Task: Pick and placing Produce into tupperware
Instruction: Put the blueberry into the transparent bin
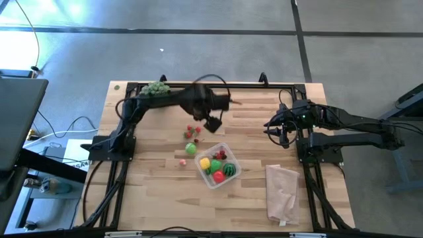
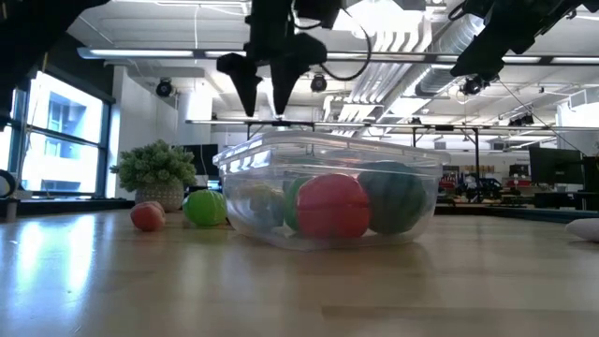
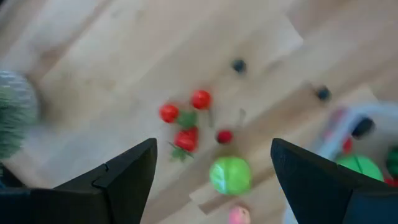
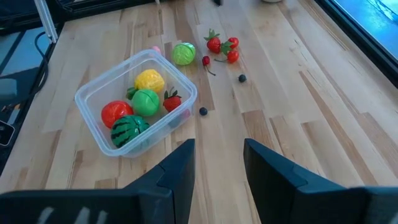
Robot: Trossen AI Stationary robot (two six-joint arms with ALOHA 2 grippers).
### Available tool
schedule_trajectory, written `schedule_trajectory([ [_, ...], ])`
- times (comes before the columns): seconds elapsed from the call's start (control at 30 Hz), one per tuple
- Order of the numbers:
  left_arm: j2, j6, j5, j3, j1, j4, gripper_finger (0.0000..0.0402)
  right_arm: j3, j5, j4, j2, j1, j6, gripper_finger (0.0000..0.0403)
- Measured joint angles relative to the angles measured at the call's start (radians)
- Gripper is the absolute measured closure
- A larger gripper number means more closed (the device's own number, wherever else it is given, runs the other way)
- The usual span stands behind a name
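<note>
The clear tupperware sits near the table's middle. In the right wrist view the tupperware holds a yellow piece, a green ball, a red ball, a strawberry and the striped watermelon ball. Loose on the wood beyond it lie a cluster of small red fruits, a green ball, a pink piece and two dark berries. My left gripper hangs open above the red cluster, fingers pointing down. My right gripper waits open at the right, in the air.
A grey-green bushy ball stands at the table's far edge, left of centre. A pale pinkish cloth lies flat near the right front. Bare wood lies in front of the tupperware and between it and my right arm.
</note>
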State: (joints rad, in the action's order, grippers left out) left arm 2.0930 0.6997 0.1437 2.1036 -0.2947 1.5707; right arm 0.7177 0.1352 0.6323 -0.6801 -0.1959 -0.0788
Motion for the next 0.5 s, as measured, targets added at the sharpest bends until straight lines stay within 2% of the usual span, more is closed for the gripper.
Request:
schedule_trajectory([
  [0.17,0.0,-0.045,0.006,0.0,-0.074,0.0,0.0098,0.0,0.0,0.0,0.0,0.0,0.0,0.0274],
  [0.3,0.0,-0.111,0.105,0.0,-0.092,0.0,0.0098,0.0,0.0,0.0,0.0,0.0,0.0,0.0274],
  [0.4,0.0,-0.211,0.175,0.0,-0.091,-0.008,0.0098,0.0,0.0,0.0,0.0,0.0,0.0,0.0274],
  [0.5,0.0,-0.351,0.178,0.0,-0.09,-0.052,0.0098,0.0,0.0,0.0,0.0,0.0,0.0,0.0274],
])
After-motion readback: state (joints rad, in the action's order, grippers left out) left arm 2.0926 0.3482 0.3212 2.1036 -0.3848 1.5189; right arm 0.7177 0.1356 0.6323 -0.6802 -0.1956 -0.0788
